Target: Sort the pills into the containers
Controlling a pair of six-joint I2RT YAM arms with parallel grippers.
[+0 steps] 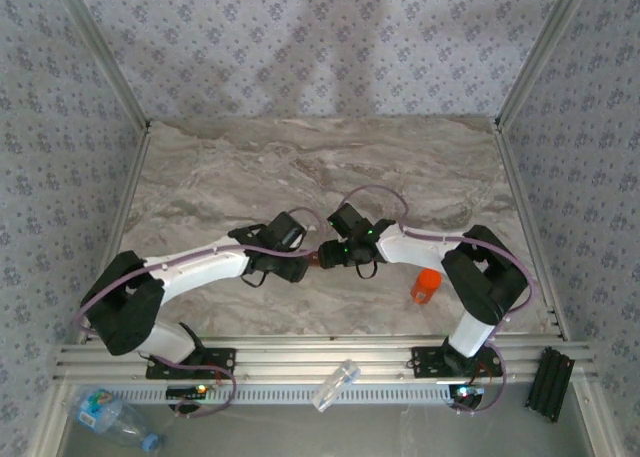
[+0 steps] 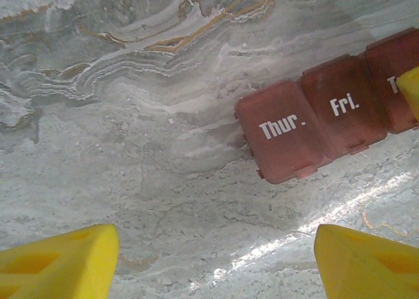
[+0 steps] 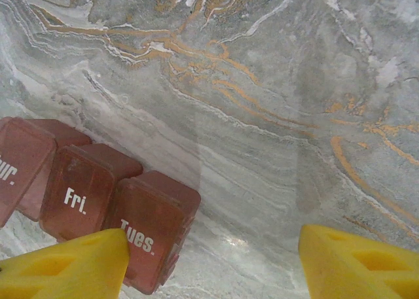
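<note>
**Ana:** From above, where are the arms?

**Ben:** Both reach over the marble table (image 1: 300, 167) and meet near its middle. The left gripper (image 1: 306, 265) and the right gripper (image 1: 328, 255) face each other with their tips close, and a sliver of dark red shows between them.

**Ana:** And the pill bottle?

**Ben:** The orange-red pill bottle (image 1: 427, 285) is on the table to the right, toward the near edge. It is just beside the right arm and apart from both grippers. I cannot tell whether it stands or lies. A water bottle (image 1: 110, 414) lies at the near left, off the table.

**Ana:** What about the left wrist camera?

**Ben:** Its yellow fingers (image 2: 59, 263) stand wide apart with bare marble between them, gripping nothing. The day boxes (image 2: 308, 125) are dark red with their lids down and lie in a row beyond the fingers, to the right of that view. "Thur." and "Fri." are readable. A third box is cut off at the edge, with a yellow tip (image 2: 411, 93) in front of it.

**Ana:** And the right wrist camera?

**Ben:** Those fingers (image 3: 360, 263) are parted too, with marble in the gap. The row sits at the left of that view and reads "Fri." and "Tues." The "Tues." box is partly hidden behind one finger, and I cannot tell whether they touch.
</note>
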